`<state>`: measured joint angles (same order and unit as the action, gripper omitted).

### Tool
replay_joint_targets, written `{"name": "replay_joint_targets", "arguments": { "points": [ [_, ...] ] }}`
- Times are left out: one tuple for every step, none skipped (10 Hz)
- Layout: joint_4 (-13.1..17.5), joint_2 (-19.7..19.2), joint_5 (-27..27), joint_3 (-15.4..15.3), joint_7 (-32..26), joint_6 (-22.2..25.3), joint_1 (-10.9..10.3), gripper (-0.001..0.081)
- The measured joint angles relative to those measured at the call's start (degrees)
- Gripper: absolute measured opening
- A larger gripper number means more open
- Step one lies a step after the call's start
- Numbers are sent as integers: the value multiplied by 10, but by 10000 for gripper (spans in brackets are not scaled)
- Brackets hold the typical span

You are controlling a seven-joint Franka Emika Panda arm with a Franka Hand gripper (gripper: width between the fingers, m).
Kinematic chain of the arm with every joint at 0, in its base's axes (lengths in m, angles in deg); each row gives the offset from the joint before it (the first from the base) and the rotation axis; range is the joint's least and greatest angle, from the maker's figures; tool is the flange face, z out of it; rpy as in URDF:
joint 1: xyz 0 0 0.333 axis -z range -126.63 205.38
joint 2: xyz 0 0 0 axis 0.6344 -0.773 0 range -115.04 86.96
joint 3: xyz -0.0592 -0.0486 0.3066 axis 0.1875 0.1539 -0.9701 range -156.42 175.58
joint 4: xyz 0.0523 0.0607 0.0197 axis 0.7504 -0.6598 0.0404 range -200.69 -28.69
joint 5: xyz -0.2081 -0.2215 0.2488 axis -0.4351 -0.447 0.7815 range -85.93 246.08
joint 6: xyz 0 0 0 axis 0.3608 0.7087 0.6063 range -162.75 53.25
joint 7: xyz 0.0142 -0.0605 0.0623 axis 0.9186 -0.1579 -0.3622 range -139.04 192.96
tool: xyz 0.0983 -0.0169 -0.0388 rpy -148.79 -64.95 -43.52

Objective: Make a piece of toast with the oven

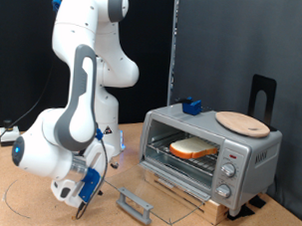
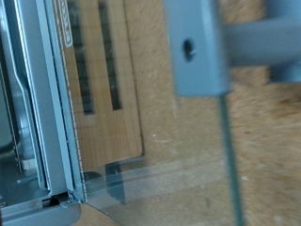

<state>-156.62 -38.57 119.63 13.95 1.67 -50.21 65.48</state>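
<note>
The oven (image 1: 215, 150) stands on a wooden board at the exterior view's right. Its glass door (image 1: 173, 196) hangs open and lies flat, with the grey handle (image 1: 136, 203) at its outer edge. The piece of toast (image 1: 193, 148) lies on the wire rack inside. My gripper (image 1: 87, 187), with blue fingers, hangs low over the table to the left of the handle, apart from it and holding nothing. The wrist view shows the handle (image 2: 199, 47), the door's glass edge (image 2: 224, 151) and the oven's metal front frame (image 2: 49, 113). The fingers do not show there.
A round wooden plate (image 1: 242, 122) lies on top of the oven. A blue object (image 1: 191, 105) sits on top of the oven and a black stand (image 1: 261, 97) rises at its back right. A thin cable (image 1: 28, 193) curves over the table at bottom left.
</note>
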Motion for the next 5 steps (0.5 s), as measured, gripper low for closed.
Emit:
{"name": "replay_joint_targets", "arguments": {
  "points": [
    [-15,3,3,-7,-3,-7,-4,809],
    [-29,6,6,-13,-5,-13,-7,809],
    [-41,10,10,-19,-6,-14,-9,809],
    [-49,15,14,-22,-6,-9,-9,809],
    [-54,25,15,-23,-13,12,-8,809]
  ]
}}
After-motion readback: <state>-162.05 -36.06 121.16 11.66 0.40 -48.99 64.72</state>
